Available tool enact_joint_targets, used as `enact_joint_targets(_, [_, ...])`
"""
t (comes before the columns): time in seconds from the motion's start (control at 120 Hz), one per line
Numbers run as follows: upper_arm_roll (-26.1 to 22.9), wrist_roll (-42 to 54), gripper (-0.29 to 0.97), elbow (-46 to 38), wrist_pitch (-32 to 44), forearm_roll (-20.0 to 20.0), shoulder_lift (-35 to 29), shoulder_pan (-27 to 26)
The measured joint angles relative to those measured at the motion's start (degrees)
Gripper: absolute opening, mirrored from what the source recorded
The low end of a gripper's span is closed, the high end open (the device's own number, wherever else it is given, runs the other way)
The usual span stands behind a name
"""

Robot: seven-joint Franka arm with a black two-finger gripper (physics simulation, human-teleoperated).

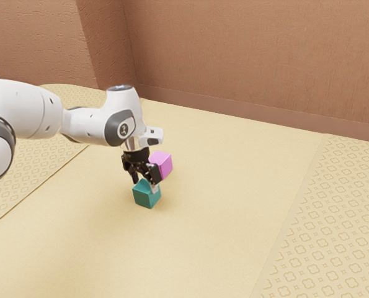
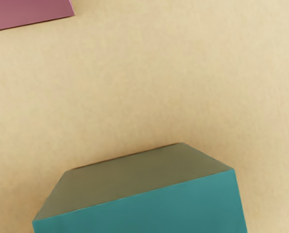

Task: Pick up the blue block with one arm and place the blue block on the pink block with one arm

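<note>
Blue block (image 2: 144, 194) sits on the bench (image 1: 234, 205) directly beneath my gripper (image 1: 143, 176), whose fingers stand spread and empty just above it. Pink block (image 1: 162, 164) rests just beyond the gripper, close by. I judge a straight descent comes next.

No writing, number or brand can be read; a small round mark (image 1: 123, 128) on the arm (image 1: 41, 115) is illegible

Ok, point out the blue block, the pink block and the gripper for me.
blue block (image 1: 147, 195): exterior view, its near corner.
pink block (image 1: 162, 166): exterior view, its camera-facing side.
gripper (image 1: 144, 178): exterior view, midway between fingertips.
</note>
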Motion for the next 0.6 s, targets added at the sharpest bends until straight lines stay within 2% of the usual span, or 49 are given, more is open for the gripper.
enact_joint_targets(0.6, [0.0, -1.8, 0.68, 1.2, 0.0, -0.4, 1.9, -0.1])
